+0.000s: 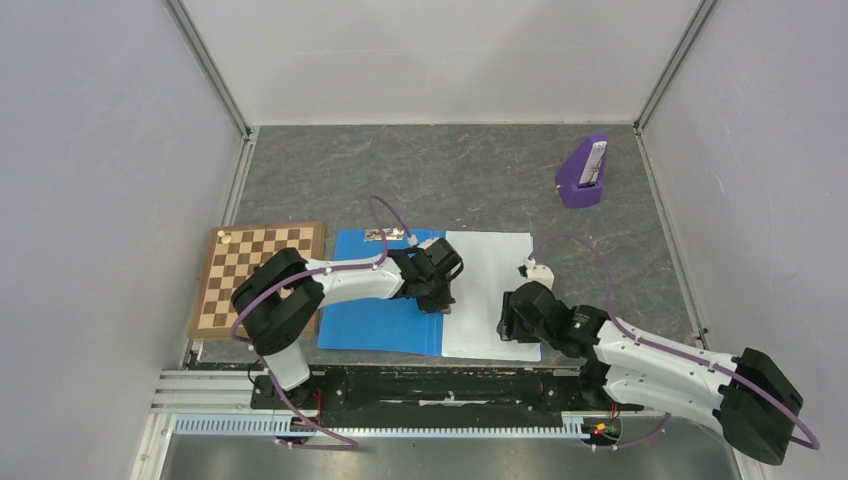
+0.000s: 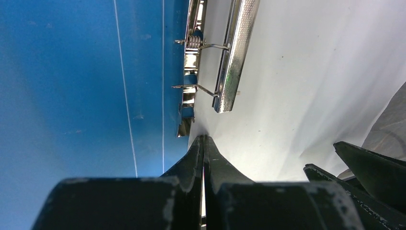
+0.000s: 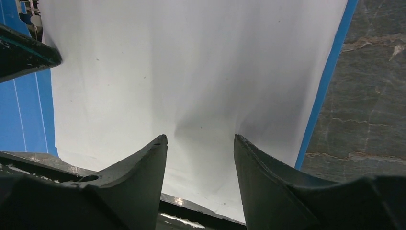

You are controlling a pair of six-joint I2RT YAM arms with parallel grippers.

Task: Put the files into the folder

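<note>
From my overhead feed I see a work surface (image 1: 470, 170) of dark grey, marbled stone-like material, veined with paler streaks. Plain pale grey-white panels (image 1: 90, 180) close it in on the left, right and back, joined at the corners by slim metal struts (image 1: 212, 68). A ribbed aluminium rail (image 1: 400, 425) runs along the near edge. A brown chessboard (image 1: 258, 278) lies flat at the left side, a small pale piece near its far-left corner. A purple metronome (image 1: 583, 172) stands upright at the far right. The light is even and soft, with faint shadows
</note>
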